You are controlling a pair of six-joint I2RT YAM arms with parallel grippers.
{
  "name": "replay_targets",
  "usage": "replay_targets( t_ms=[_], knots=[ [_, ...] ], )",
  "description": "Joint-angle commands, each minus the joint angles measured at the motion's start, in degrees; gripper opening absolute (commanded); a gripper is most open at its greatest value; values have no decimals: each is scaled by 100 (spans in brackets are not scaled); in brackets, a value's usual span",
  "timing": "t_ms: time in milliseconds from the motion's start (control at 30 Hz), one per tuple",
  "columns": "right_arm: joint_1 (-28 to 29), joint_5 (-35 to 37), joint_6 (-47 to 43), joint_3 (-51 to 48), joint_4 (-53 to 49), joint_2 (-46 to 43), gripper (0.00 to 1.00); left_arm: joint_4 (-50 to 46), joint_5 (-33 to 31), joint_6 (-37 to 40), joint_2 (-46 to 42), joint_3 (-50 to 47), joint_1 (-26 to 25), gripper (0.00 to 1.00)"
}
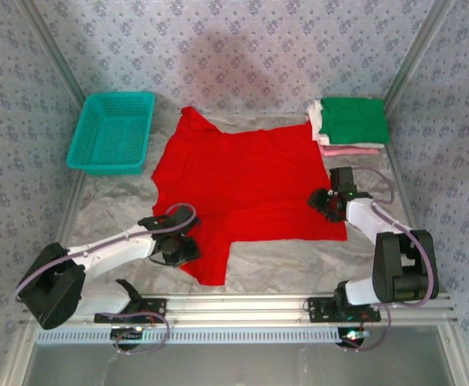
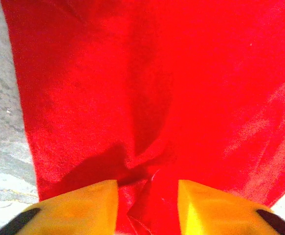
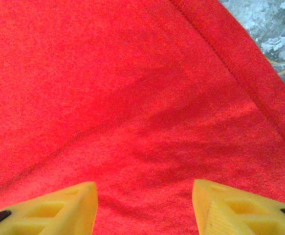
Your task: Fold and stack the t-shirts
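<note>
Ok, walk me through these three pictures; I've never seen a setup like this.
The overhead picture shows two robot arms bolted at the table's near edge. A red t-shirt lies spread on the table, a teal basket sits far left, and a stack of folded shirts, green on top, far right. The other two pictures come from cameras on the wrists; the yellow wedges are fingers. The left gripper is closing on a bunched fold of red cloth. The right gripper is open over flat cloth, holding nothing.

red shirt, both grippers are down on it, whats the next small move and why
Probably finish closing the left gripper on the bunched fold of the red shirt between its fingers. The right gripper stands open over flat cloth near the hem and should pinch too, before any lift.
</note>
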Motion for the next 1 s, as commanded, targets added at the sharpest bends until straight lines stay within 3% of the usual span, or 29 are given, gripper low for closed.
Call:
replay_targets(
  t_ms=[0, 100, 167, 267, 433, 567, 733, 967],
  knots=[
    [25, 190, -42, -61, 19, 84, 57, -182, 98, 25, -21, 160, -31, 29],
    [25, 192, -38, -61, 46, 131, 57, -253, 105, 72, -88, 149, -26, 25],
    [12, 190, -10, -65, 52, 142, 56, -305, 91, 52, -93, 132, -31, 6],
    [-57, 108, 53, -63, -101, 106, 57, -418, 44, 80, -148, 165, -36, 0],
    [-308, -167, 100, -32, -922, -369, 59, -1041, -610, 61, -664, 307, -22, 0],
    [-821, -411, 321, -247, -1477, -997, 69, -1271, -1041, -127, -1426, 107, 110, 0],
    [-1609, -740, 414, -445, -1762, -1292, 71, -1220, -1063, -213, -2044, -273, 374, 0],
    [-2144, -777, 410, -633, -2114, -1227, 68, -1186, -1055, 38, -2058, -304, 586, 0]
  ],
)
